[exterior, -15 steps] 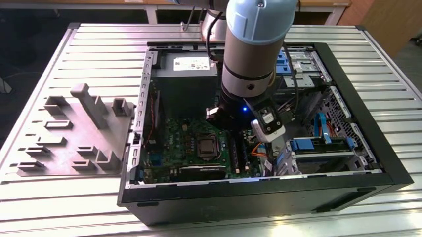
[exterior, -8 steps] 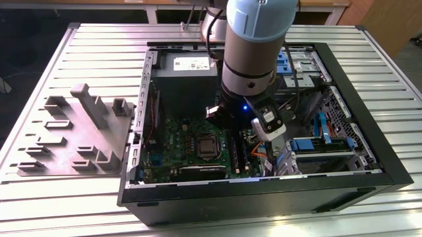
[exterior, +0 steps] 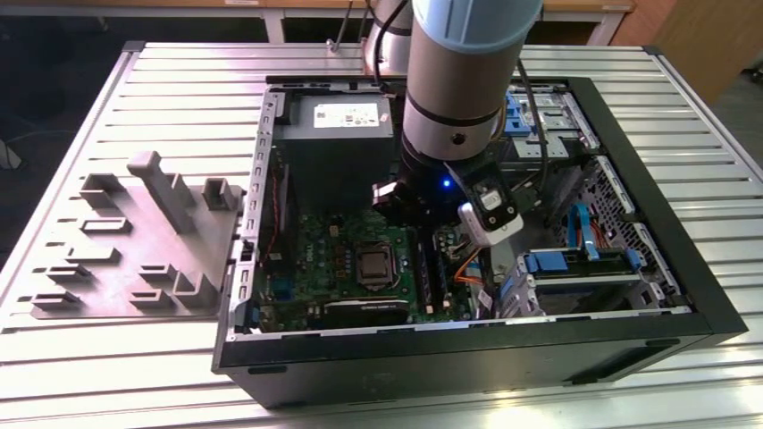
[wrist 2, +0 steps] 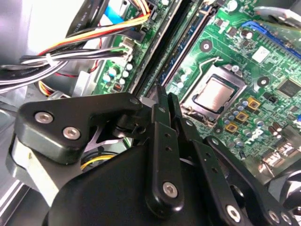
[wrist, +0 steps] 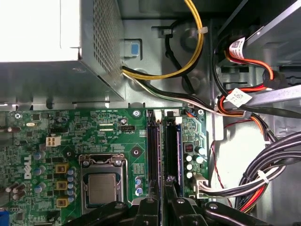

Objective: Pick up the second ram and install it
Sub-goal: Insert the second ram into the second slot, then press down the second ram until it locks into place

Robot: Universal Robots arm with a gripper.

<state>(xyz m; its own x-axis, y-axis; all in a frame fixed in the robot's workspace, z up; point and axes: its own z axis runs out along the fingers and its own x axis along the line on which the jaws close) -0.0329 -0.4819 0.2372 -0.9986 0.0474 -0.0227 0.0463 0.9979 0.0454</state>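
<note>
Two memory sticks (wrist: pixel 165 150) in board sockets (wrist: pixel 153 150)

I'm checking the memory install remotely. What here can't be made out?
- Memory slots' ends by the gripper: first wrist view, hidden behind it.
- Their other ends: exterior view, covered by the arm.
- Latch positions: too small in the second wrist view.

A robotics lab or workshop: a slatted metal bench (exterior: pixel 179 80) (ribbed aluminium) carries an opened computer case (exterior: pixel 667 268).
</note>
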